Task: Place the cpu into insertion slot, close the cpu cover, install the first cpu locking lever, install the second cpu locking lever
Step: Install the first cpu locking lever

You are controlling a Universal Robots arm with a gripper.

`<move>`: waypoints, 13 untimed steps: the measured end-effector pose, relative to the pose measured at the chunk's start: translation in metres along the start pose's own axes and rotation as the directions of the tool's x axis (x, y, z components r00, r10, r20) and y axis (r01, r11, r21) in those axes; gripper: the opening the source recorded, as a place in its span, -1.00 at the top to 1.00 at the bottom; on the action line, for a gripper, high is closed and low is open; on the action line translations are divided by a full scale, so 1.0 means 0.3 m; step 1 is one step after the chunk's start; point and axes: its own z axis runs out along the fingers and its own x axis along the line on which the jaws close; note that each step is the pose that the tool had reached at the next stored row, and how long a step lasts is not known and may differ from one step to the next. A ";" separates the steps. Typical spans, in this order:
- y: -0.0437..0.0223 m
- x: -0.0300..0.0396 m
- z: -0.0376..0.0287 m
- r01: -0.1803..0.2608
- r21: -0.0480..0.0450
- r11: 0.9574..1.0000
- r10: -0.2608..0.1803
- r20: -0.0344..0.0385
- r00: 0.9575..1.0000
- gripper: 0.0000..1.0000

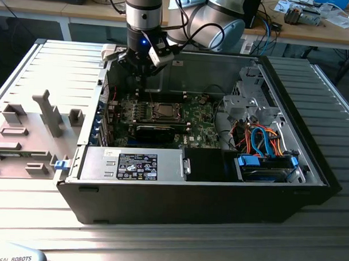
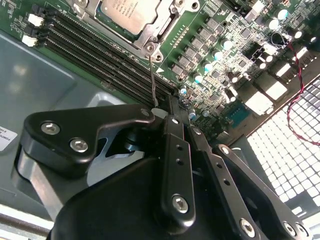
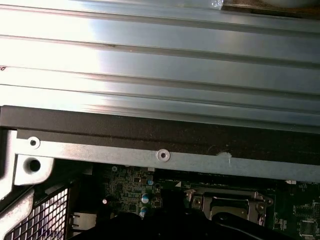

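Note:
The cpu (image 2: 129, 11) lies silver side up in the insertion slot (image 1: 162, 112) in the middle of the green motherboard. The cpu cover (image 2: 161, 24) lies flat around it as a metal frame, also visible as the cpu cover (image 3: 225, 204) in the first wrist view. A thin wire locking lever (image 2: 152, 75) runs from the socket's corner toward my gripper (image 2: 172, 111). Its free end stops right beside the black fingertips, which are shut together; I cannot tell whether they touch it. In the exterior view my gripper (image 1: 141, 78) hangs inside the case, over the board's far side on the exterior view's left.
Long black memory slots (image 2: 100, 42) run beside the socket. The case's rear wall (image 1: 205, 68) stands close behind the gripper. A black card (image 1: 155, 130) sits in front of the socket, a power supply (image 1: 136, 164) at the near side, and drive bays with cables (image 1: 265, 148) on the exterior view's right.

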 end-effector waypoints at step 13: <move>-0.002 -0.018 0.000 0.000 0.003 1.000 0.000 0.000 1.000 0.79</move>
